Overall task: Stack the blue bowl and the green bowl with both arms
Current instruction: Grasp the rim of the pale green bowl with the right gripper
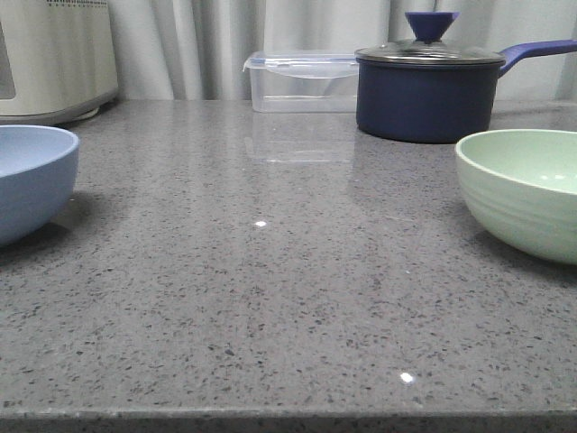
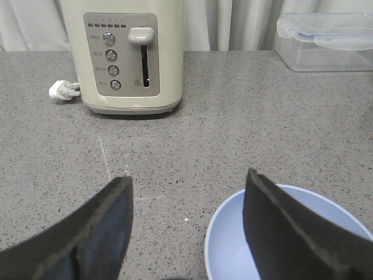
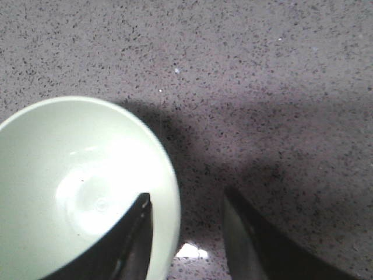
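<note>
The blue bowl [image 1: 32, 176] stands on the grey counter at the far left, partly cut off by the frame edge. The green bowl [image 1: 527, 189] stands at the far right. Neither arm shows in the front view. In the left wrist view my left gripper [image 2: 187, 175] is open, with one finger over the inside of the blue bowl [image 2: 233, 245] and the other over bare counter beside it. In the right wrist view my right gripper [image 3: 187, 192] is open astride the rim of the green bowl [image 3: 70, 175], one finger inside and one outside, the outer one apart from the wall.
A cream toaster [image 1: 54, 54] stands at the back left, its white plug [image 2: 63, 90] lying beside it. A clear lidded container [image 1: 302, 81] and a dark navy lidded saucepan [image 1: 428, 90] stand at the back. The counter's front edge [image 1: 288, 419] runs along the bottom.
</note>
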Robot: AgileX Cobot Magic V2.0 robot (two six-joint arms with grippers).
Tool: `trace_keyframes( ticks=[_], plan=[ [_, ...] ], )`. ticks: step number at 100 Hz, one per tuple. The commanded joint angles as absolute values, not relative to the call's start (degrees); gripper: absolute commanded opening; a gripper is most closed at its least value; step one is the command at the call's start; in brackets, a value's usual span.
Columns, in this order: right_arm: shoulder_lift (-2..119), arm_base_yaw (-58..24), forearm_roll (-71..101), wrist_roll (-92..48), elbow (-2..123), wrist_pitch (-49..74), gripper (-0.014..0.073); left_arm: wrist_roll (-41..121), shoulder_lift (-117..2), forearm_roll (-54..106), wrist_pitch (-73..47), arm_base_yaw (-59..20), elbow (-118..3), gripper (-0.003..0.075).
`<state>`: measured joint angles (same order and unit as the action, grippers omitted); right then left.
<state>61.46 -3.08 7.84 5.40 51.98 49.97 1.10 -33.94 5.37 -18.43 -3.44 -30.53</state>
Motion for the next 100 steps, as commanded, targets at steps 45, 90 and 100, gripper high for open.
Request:
trace_keyframes(
  ticks=[45, 90, 100],
  plan=[
    [71.7, -3.0, 9.4, 5.0, 57.1, 53.7, 0.0310, 1.0, -34.3, 5.5, -13.9, -3.4, -32.8, 0.0420],
    [73.1, -3.0, 9.4, 5.0, 57.1, 53.9, 0.0155, 1.0, -34.3, 5.5, -13.9, -3.4, -32.8, 0.0420],
    [73.1, -3.0, 9.4, 5.0, 57.1, 53.9, 0.0041, 1.0, -34.3, 5.5, -13.9, -3.4, -32.8, 0.0420]
  ],
)
